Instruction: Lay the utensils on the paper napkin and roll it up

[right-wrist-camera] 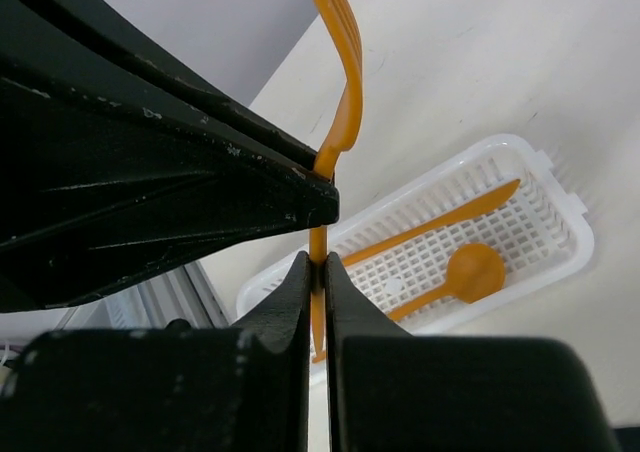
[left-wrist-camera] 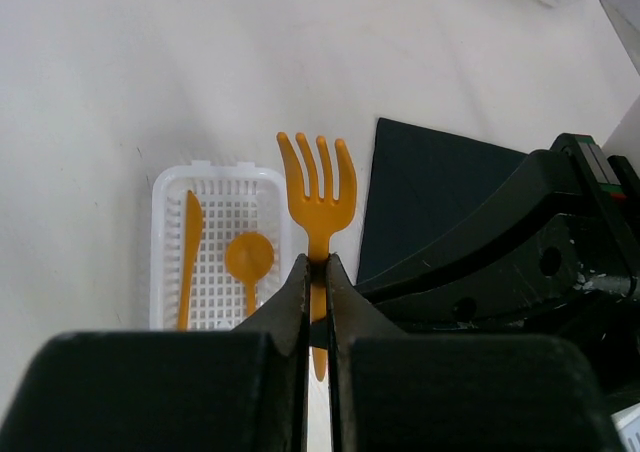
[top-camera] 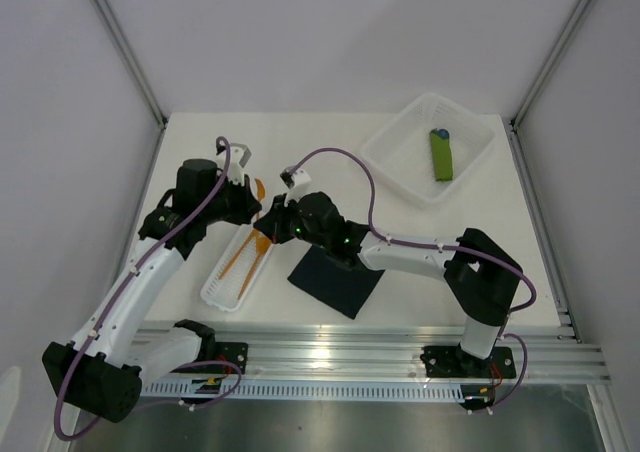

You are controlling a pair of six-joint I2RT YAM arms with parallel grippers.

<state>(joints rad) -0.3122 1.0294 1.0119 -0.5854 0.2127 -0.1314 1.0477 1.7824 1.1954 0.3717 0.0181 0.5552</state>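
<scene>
Three orange plastic utensils: one fork with four tines, one knife and one round-bowled spoon. One black paper napkin, a single flat square sheet. Two white plastic containers: one narrow slotted cutlery tray and one larger, deeper basket. One green rolled bundle with one blue tip. Two black-and-white robot arms: one left arm and one right arm. One white table under everything.
</scene>
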